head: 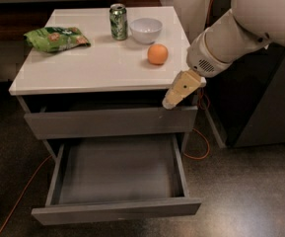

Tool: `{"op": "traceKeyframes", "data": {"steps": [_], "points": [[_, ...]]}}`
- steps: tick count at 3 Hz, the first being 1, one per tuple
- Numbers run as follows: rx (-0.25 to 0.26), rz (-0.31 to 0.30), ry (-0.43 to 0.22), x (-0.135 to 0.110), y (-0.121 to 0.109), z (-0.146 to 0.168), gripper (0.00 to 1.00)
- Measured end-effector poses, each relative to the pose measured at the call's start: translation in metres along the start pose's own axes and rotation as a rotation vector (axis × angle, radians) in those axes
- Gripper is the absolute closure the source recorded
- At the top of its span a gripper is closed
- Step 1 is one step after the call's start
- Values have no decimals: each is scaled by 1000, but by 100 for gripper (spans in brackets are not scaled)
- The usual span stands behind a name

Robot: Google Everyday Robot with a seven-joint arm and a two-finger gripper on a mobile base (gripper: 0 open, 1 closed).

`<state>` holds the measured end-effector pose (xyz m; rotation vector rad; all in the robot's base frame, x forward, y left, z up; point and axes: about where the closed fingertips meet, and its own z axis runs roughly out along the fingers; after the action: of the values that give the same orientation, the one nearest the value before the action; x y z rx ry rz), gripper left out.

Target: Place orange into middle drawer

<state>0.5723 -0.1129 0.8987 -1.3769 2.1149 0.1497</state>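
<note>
Ok so quick read: the orange [158, 54] is sitting on the white cabinet top [97, 68], right side, just in front of the white bowl [146, 29] but not touching it afaict. Green can [118, 21] is next to the bowl, and a green snack bag [57, 37] is way over on the left.

The middle drawer [116, 210] is pulled right out and has nothing in it. I'm calling it the middle one bc there's another grey drawer front [110, 122] above it. It's right down near the floor, so there's no room for a third drawer underneath.

The gripper [171, 98] hangs off the front right corner of the top, tip pointing down-left over the right end of that upper drawer front. It's clearly apart from the orange and carrying nothing. Whether the claw is spread or pressed together, can't tell from this angle, it just reads as one tan wedge.

So imo the step in hand is the reach and the pick hasn't happened. The next move needs the arm to come up over the edge and back toward the orange, then drop on it squarely, since round fruit rolls if nudged. The bowl is close behind too, so not much room. After that it's just down into the open drawer.
</note>
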Motion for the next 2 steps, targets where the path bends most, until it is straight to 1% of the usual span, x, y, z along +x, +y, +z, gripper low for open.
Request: {"op": "traceKeyframes", "data": {"steps": [1,2], "points": [[2,64,-37,9,-48,17,0],[-26,106,-116,-1,-105,45,0]]}}
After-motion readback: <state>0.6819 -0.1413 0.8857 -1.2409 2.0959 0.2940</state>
